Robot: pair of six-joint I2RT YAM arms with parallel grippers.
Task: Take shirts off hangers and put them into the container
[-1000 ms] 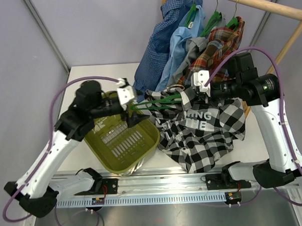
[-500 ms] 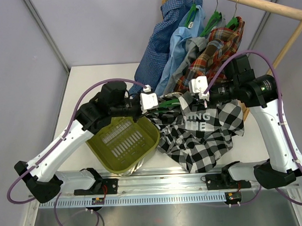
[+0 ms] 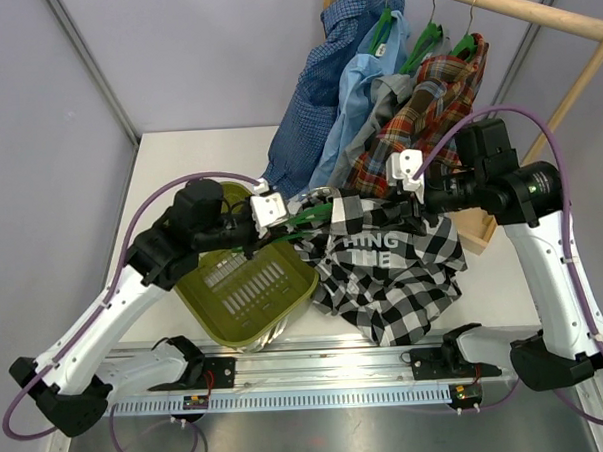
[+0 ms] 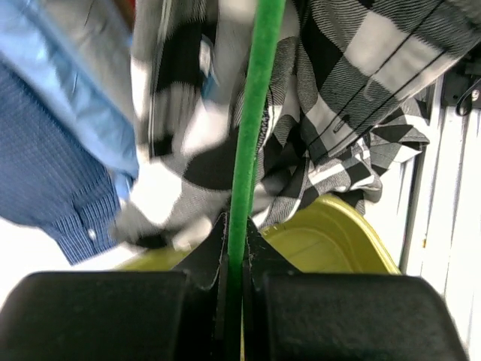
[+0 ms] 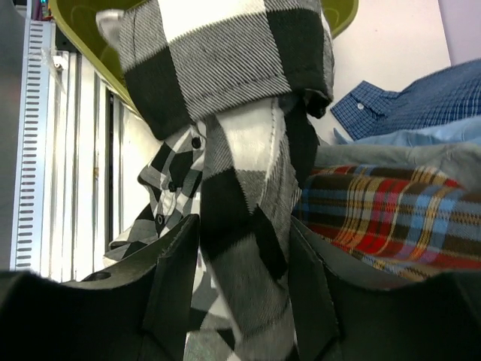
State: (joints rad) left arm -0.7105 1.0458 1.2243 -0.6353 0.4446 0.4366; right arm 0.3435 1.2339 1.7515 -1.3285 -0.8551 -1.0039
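The black-and-white check shirt lies bunched on the surface just right of the container. Its left edge meets the tub's right rim and its hem reaches the near edge of the surface. The left tool is clamped tight on the bar of the green hanger, above the tub's far right corner. The right tool has its jaws parted, with a fold of that shirt hanging between its fingers. Bare surface opens behind and to the left of the tub. 4 hung shirts crowd close behind the hanger, under the wooden rod.
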